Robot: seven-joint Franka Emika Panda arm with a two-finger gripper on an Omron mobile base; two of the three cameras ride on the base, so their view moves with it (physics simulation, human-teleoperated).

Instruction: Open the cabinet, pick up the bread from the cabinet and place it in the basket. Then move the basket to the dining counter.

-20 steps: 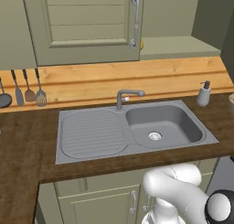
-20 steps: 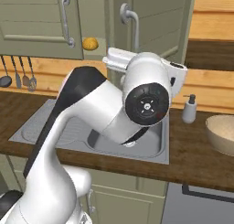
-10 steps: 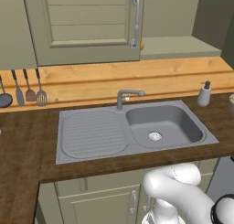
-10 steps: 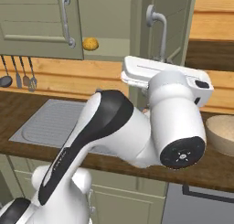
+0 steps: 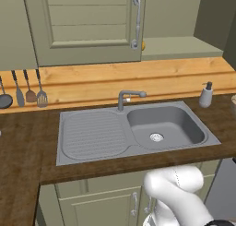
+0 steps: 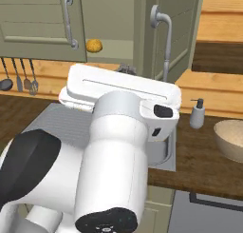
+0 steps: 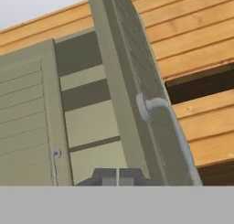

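The cabinet's right door [image 6: 178,32] stood open. The bread [image 6: 94,46] sat on the lower shelf inside, beside the closed left door [image 6: 38,23]. The gripper [image 7: 118,177] had its jaws together, holding nothing. The bun was judged light, soft and crushable; grip across its middle, gently. The basket [image 6: 231,138] rested on the bench at right.

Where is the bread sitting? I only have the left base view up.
Observer: The bread sits on the bottom shelf of the cabinet, just right of its closed left door.
Operator: Is the gripper holding anything?
Observer: No. In the hand view the gripper is shut on nothing, facing the swung-open right door.
Operator: And the basket?
Observer: The basket sits on the worktop, right of the soap dispenser.
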